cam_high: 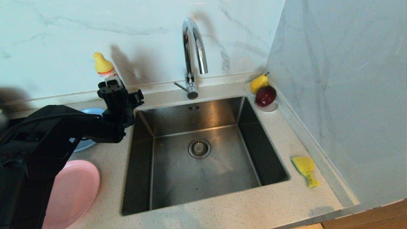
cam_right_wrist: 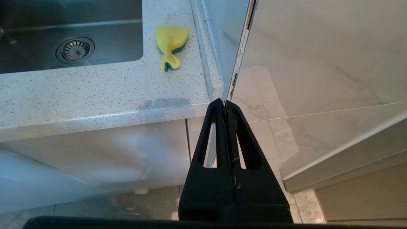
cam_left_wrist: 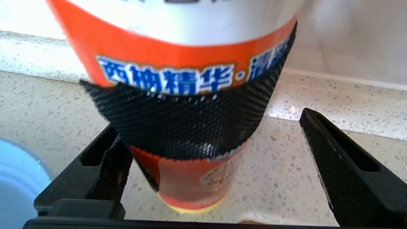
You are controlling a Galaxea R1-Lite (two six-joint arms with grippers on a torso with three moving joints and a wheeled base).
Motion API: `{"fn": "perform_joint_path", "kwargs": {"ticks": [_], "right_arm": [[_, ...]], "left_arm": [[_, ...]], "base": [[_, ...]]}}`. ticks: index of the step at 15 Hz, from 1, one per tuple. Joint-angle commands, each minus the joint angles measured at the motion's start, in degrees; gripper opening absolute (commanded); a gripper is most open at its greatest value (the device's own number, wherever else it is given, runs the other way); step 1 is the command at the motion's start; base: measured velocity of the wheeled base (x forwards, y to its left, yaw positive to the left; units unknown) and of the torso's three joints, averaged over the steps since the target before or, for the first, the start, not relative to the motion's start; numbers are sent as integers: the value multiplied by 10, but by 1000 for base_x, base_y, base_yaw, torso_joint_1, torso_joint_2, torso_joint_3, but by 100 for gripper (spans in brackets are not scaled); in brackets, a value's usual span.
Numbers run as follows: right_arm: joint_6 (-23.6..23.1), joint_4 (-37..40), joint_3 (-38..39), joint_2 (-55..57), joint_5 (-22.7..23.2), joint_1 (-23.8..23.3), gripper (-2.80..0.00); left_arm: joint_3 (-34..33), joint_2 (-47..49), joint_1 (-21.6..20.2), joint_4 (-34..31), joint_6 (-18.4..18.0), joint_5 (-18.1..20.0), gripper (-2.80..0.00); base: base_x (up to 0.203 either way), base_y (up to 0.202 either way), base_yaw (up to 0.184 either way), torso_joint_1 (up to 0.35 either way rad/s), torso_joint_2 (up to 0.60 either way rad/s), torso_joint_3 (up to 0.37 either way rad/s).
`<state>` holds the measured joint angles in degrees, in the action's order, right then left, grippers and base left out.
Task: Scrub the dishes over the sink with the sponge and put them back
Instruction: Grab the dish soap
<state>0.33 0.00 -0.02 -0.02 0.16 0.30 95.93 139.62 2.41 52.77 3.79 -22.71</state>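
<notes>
The sink (cam_high: 143, 203) is a square steel basin with a round drain. The bent yellow-and-green sponge (cam_high: 304, 168) (cam_right_wrist: 170, 44) lies on the counter to its right. On the left counter lie a pink plate (cam_high: 74, 190) and, behind it, a blue plate (cam_high: 93, 111) (cam_left_wrist: 14, 181) half hidden by my left arm. My left gripper (cam_high: 112, 85) (cam_left_wrist: 208, 121) is open at the back left of the counter, its fingers (cam_left_wrist: 343, 159) on either side of an orange dish-soap bottle (cam_left_wrist: 190, 79) with a yellow cap (cam_high: 102, 63). My right gripper (cam_right_wrist: 223, 102) hangs shut and empty just off and above the counter's front right corner.
A tall chrome tap (cam_high: 194, 54) arches over the back of the sink. A white saucer (cam_high: 270, 109) holding a yellow pear (cam_high: 259, 83) and a dark red apple (cam_high: 265, 96) sits in the back right corner. Marble walls close the back and right sides.
</notes>
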Motion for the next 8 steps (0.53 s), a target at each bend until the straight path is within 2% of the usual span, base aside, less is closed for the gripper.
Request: {"fn": "perform_joint_path", "kwargs": {"ticks": [1,7,8], "right_arm": [[0,0,0,0,0,0,-280],[0,0,0,0,0,0,-280],[0,0,0,0,0,0,-280]], "left_arm": [[7,6,0,3,1,-2,0],[34,20,0,3,-3,-3,0],[36,23,0,3,-7,-3,-164]], "base": [[0,0,0,0,0,0],[0,0,0,0,0,0],[0,0,0,0,0,0]]}}
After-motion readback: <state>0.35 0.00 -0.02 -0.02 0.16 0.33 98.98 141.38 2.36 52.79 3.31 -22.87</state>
